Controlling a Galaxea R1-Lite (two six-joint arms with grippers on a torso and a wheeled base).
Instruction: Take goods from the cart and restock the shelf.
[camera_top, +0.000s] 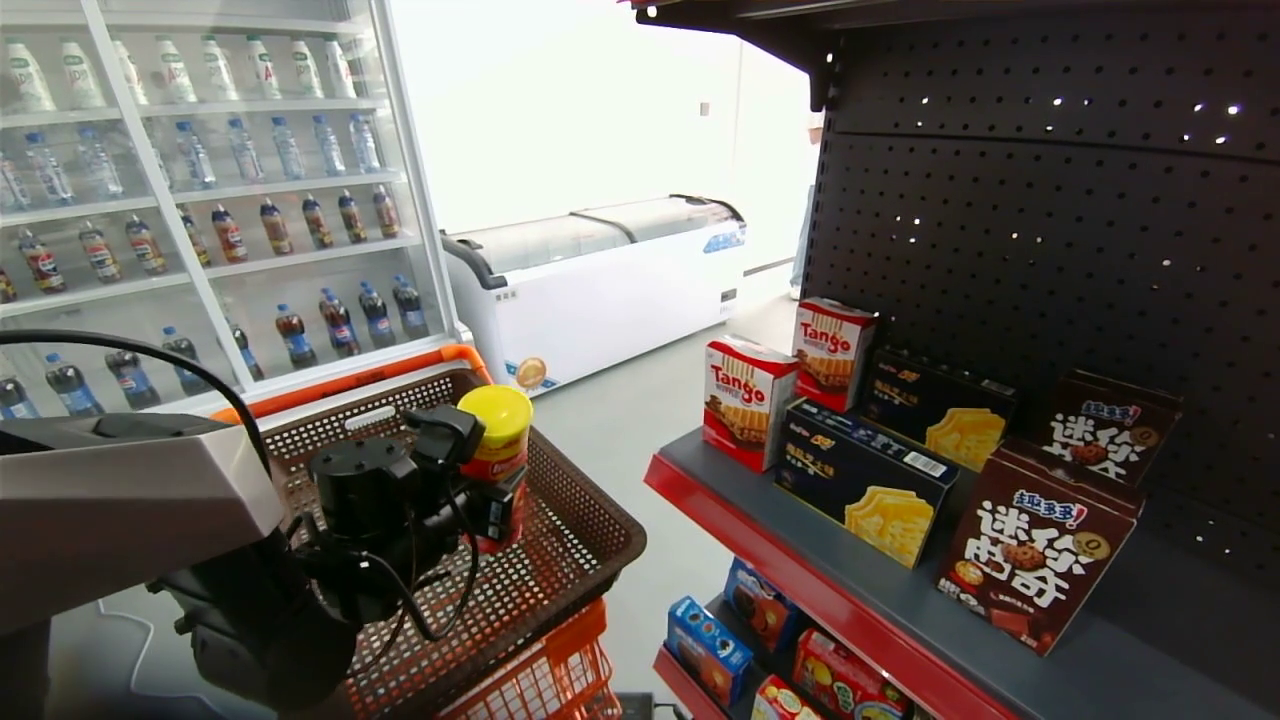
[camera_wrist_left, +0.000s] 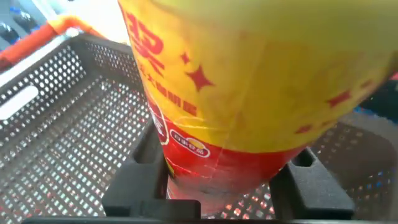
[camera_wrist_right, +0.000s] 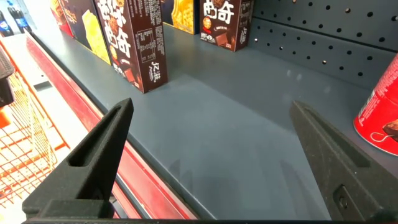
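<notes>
While my left tool (camera_top: 480, 475) hangs over the cart's brown mesh basket (camera_top: 585, 505), its fingers (camera_wrist_left: 134, 186) are clamped on either side of a snack canister (camera_top: 497, 425) with a yellow lid and a red-and-yellow label. The canister stands roughly upright above the basket's mesh floor. An orange handle (camera_top: 350, 378) runs along the basket's far rim, and an orange wire basket (camera_top: 545, 670) sits below. My right tool (camera_wrist_right: 211, 109) is spread wide with nothing between its fingers, over a bare stretch of the grey shelf (camera_wrist_right: 236, 162), which has a red front edge. A brown cookie box (camera_wrist_right: 134, 43) stands just beside that stretch, and a red canister (camera_wrist_right: 380, 115) stands at its other side. Farther along the shelf stand dark blue wafer boxes (camera_top: 865, 480) and two red-and-white wafer-stick boxes (camera_top: 745, 400).
</notes>
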